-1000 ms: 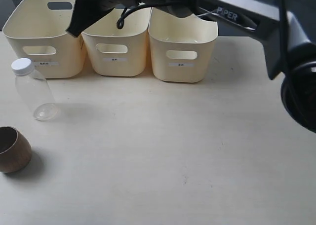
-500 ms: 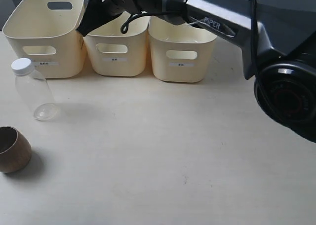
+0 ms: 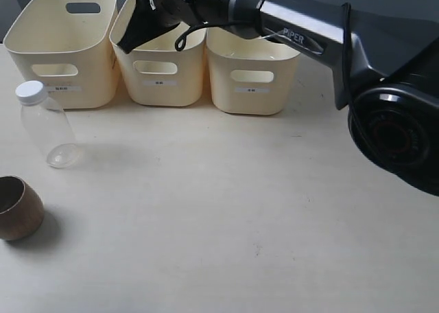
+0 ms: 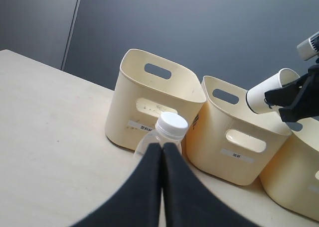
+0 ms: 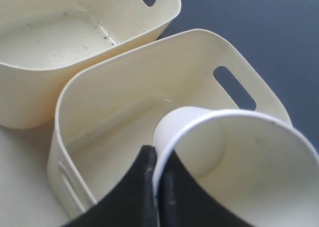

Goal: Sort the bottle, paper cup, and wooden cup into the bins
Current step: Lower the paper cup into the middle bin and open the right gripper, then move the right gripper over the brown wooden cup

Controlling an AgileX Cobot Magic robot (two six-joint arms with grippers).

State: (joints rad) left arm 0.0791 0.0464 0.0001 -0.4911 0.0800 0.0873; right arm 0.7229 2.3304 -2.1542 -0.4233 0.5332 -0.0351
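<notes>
My right gripper [image 3: 127, 44] reaches across above the middle bin [image 3: 161, 69] and is shut on the rim of the white paper cup [image 5: 239, 162]. The cup [image 4: 271, 90] lies tilted on its side over that bin [image 5: 164, 62]; the arm hides it in the exterior view. The clear bottle [image 3: 44, 124] with its white cap stands upright in front of the left bin [image 3: 62, 45]. The brown wooden cup [image 3: 17, 206] sits at the table's left edge. My left gripper [image 4: 162, 150] is shut and empty, with the bottle [image 4: 168, 130] just beyond its tips.
The right bin [image 3: 254, 73] stands next to the middle one, with nothing showing inside it. The right arm's black links [image 3: 391, 121] cross the upper right of the exterior view. A dark wall rises behind the bins.
The right gripper has carried the paper cup rightward, from over the left bin's edge to above the middle bin. The bottle and wooden cup have not moved.
</notes>
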